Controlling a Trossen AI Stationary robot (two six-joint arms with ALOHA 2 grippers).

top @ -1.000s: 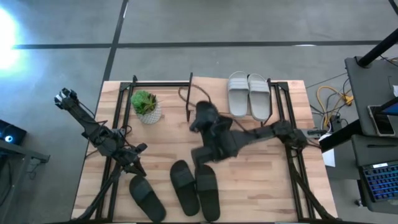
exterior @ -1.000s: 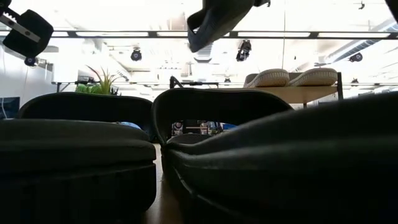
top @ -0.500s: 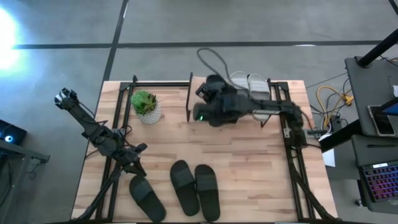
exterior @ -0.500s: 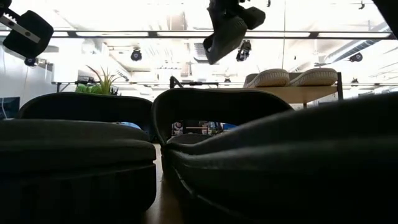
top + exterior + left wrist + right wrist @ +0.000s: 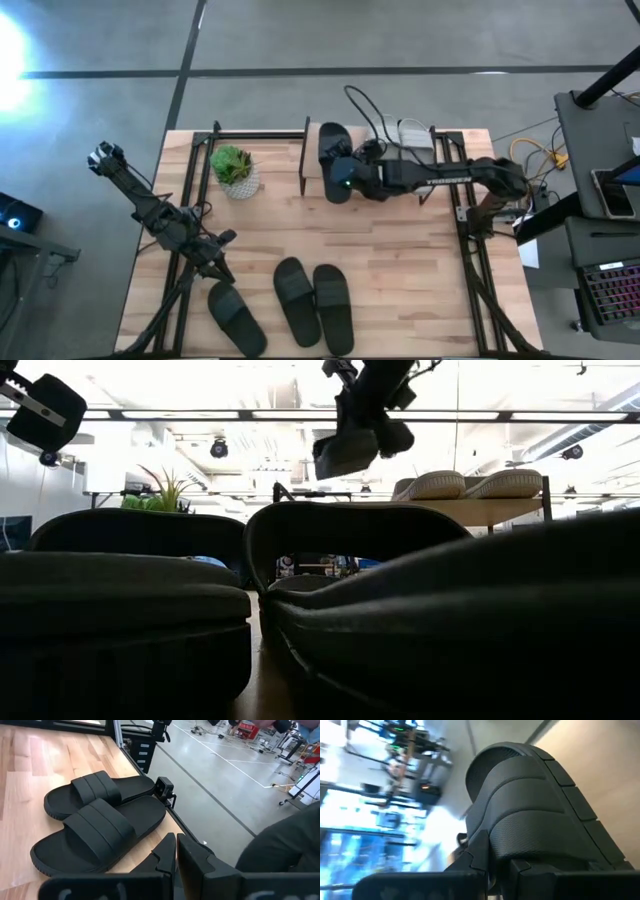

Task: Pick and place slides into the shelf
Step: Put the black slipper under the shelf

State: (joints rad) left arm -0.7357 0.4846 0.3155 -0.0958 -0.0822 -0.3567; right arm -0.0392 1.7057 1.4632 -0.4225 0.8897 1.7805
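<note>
My right gripper (image 5: 345,178) reaches from the table's right side and is shut on a black slide (image 5: 332,158), carried in the air over the left part of the shelf (image 5: 306,165). In the low view this slide (image 5: 347,452) hangs above the shelf's plank top (image 5: 490,511). Two light grey slides (image 5: 468,484) rest on their soles on that plank, partly hidden by the arm in the high view (image 5: 412,133). Three more black slides (image 5: 237,318) (image 5: 295,298) (image 5: 334,308) lie flat near the near edge. My left gripper (image 5: 176,851) waits shut at the near left (image 5: 222,240). My right gripper holds the black slide by its wide strap (image 5: 520,832), with a finger (image 5: 479,849) on each side of the strap's edge; the gripper body hides just where they meet. The slide is lifted clear and tilted, hanging below the gripper (image 5: 375,390).
A small potted plant (image 5: 236,170) stands at the far left of the table, left of the shelf. Black frame rails (image 5: 190,200) run along both table sides. A small camera (image 5: 164,790) sits at the near edge beside the black slides. Bare wood lies mid-table.
My right gripper carried the black slide from above the table's middle toward the far edge, over the shelf's left part, turning as it went, then came down a little. The slide stayed lifted clear and now lies lengthwise from far to near.
</note>
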